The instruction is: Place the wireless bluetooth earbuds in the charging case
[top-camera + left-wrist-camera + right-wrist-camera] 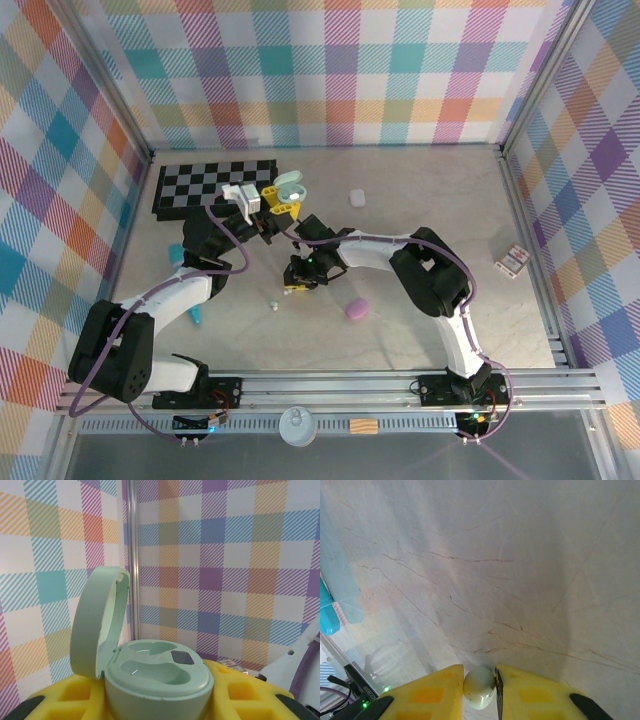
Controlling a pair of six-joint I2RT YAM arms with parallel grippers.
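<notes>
Between the drawn-in yellow pads of the right gripper sits a pale earbud, pinched over the table, a cream marble-look surface with thin dark veins running ahead of the jaws. The left gripper clamps a mint charging case, its lid upright and open. Beyond its jaws stand pastel plaid walls and a metal corner post.
</notes>
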